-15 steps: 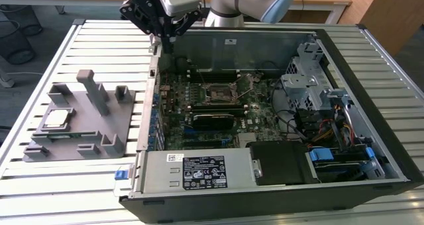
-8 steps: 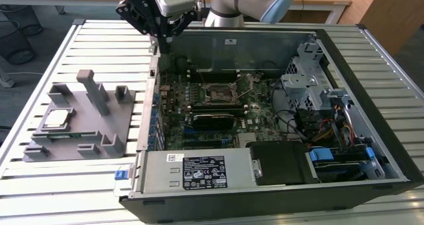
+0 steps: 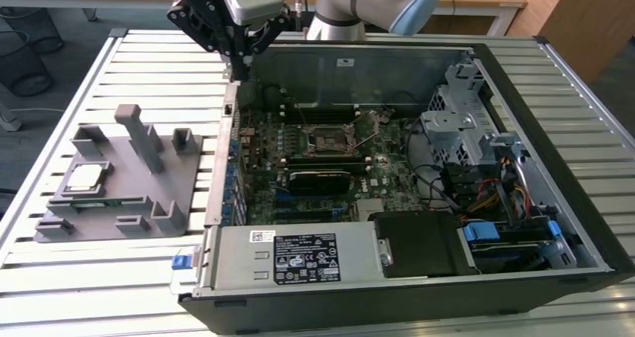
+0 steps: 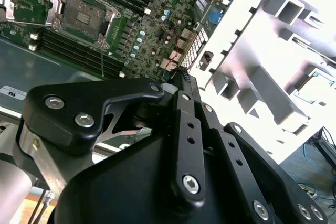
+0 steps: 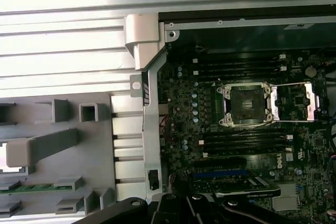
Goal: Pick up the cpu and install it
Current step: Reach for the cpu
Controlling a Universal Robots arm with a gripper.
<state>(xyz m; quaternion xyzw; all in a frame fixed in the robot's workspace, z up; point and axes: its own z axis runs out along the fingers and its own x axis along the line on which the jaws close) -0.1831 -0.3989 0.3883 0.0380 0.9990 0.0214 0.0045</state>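
1 gripper (image 3: 238,73): hangs over the far corner of the case (image 3: 585,203), above its wall on the exterior view's left; jaws pressed together, nothing between them.
cpu (image 3: 85,176): outside the case, on the exterior view's left of it, lying flat in a recess of the grey fixture (image 3: 149,196); well apart from the gripper.
grey fixture: on the slatted table (image 3: 149,62), just beside the case; 1 tall post (image 3: 139,132) and several shorter blocks stand near the cpu.
memory stick (image 3: 100,201): green, on the fixture, just beside the cpu.
socket (image 3: 328,138): inside the case, mid-motherboard (image 3: 387,166); empty, its metal plate swung open in the first wrist view.
in the way: the case's wall stands between the fixture and the socket.
around the socket: dark memory slots on 2 sides, a black card (image 3: 317,179) nearer the case's front.
power supply (image 3: 297,255): along the case's near edge.
drive cage (image 3: 456,121): inside the case, on the exterior view's right.
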